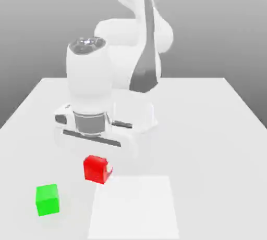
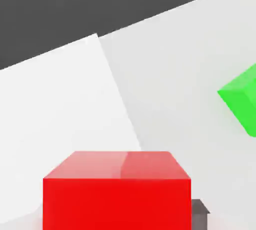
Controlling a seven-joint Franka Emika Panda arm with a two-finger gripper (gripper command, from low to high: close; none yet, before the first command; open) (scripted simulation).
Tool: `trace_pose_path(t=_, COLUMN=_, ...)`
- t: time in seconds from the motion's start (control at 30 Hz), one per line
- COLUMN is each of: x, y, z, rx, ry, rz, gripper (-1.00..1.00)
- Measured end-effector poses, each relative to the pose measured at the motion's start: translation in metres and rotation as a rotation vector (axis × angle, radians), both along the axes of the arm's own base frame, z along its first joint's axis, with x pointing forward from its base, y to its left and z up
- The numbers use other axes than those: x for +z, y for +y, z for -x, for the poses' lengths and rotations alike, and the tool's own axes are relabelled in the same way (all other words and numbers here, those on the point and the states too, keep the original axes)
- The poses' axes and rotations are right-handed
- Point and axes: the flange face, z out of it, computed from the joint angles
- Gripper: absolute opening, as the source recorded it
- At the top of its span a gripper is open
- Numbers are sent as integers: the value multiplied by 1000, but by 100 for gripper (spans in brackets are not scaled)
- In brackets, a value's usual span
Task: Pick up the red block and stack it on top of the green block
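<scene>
The red block [image 1: 95, 169] is held in the closed claw [image 1: 99, 165], near the green block [image 1: 47, 200] on the bench [image 1: 208, 155].

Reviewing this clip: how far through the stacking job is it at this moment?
Looks done: the gripper has closed on the red block.
In hand: the red block, not over the green block, which sits toward the exterior view's left with its top bare.
Left: carry red over green, set it down and let go.
</scene>
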Motion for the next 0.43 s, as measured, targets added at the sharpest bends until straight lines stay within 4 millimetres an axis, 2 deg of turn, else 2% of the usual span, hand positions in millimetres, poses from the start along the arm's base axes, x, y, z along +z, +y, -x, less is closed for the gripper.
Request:
trace_pose_path(t=0.13, x=10, y=-68, z=1, rx=-305, ry=-1, rz=-1, gripper=-100)
trace_pose_path(t=0.17, x=9, y=-79, z=1, rx=-356, ry=-1, rz=-1, gripper=-100)
trace_pose_path(t=0.3, x=-32, y=-84, z=-3, rx=-389, ry=-1, rz=0, gripper=-100)
trace_pose_path(t=0.33, x=-44, y=-84, z=-2, rx=-390, ry=0, rz=0, gripper=100)
trace_pose_path(t=0.43, x=-44, y=-84, z=-2, rx=-390, ry=0, rz=0, gripper=100)
